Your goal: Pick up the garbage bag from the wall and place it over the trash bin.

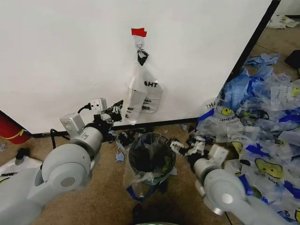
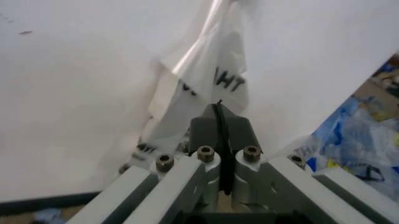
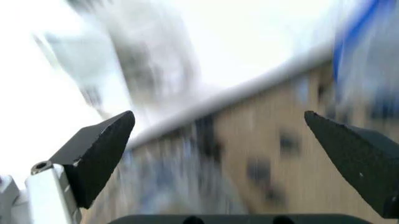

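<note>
The left gripper (image 1: pixel 114 111) is up by the lower left corner of the garbage bag (image 1: pixel 140 91), and in the left wrist view its fingers (image 2: pixel 219 126) are pressed flat together with nothing between them, their tip pointing straight at the bag's printed lower half. From there the bag lies forward and slightly to the robot's right, just beside the fingertips; whether they touch the plastic I cannot tell. The bag hangs bunched and narrow from a hook under a piece of red tape (image 1: pixel 138 32) on the wall (image 1: pixel 56 51), so its long axis runs vertically, neck at the top and loose printed body at the bottom (only partial black lettering shows on it here). The right gripper (image 1: pixel 182 147) sits lower, by the rim of the trash bin (image 1: pixel 151 157), with its fingers spread wide apart in its wrist view, farther from the bag than the left. The bin stands on the floor directly below the bag, with a pile of clear bags (image 1: pixel 262 122) heaped to the robot's right.
</note>
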Controlling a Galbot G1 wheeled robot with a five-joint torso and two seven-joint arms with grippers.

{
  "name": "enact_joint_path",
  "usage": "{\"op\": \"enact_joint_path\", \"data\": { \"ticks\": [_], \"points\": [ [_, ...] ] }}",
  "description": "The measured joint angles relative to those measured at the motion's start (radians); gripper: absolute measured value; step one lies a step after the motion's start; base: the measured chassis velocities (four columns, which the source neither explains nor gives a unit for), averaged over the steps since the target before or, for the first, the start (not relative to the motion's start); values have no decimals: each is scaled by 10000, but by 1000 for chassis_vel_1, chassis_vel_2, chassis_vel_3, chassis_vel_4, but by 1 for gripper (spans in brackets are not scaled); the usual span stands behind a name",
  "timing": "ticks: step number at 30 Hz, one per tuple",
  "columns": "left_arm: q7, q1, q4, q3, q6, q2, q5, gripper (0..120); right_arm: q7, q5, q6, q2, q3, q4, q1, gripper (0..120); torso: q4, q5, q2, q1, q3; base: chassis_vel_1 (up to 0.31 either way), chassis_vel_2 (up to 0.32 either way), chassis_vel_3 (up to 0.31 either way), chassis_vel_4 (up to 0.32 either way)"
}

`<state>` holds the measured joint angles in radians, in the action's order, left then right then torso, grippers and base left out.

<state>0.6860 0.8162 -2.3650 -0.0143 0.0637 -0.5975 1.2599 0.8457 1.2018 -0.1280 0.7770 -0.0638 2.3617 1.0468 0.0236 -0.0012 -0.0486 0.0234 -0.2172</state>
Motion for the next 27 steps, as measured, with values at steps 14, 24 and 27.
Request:
{"op": "enact_joint_path", "data": {
  "ticks": [14,24,27],
  "points": [
    [-2904,1928,1915,-653,-2592,-1647,-4069,38,-4560,-4142,3003,-361,-5168,-1158,2747,100,1,4,0,0,0,0,0,0,0],
    [-3628,2614,2483,-1028,-3427,-2727,-5427,75,-7141,-6459,5289,1234,-7438,-2350,4845,100,1,3,0,0,0,0,0,0,0],
    [-3708,2726,2586,-1085,-3581,-2963,-5657,87,-7369,-6525,5525,1711,-7745,-2341,5256,100,3,1,0,0,1,0,0,0,0]
  ]
}}
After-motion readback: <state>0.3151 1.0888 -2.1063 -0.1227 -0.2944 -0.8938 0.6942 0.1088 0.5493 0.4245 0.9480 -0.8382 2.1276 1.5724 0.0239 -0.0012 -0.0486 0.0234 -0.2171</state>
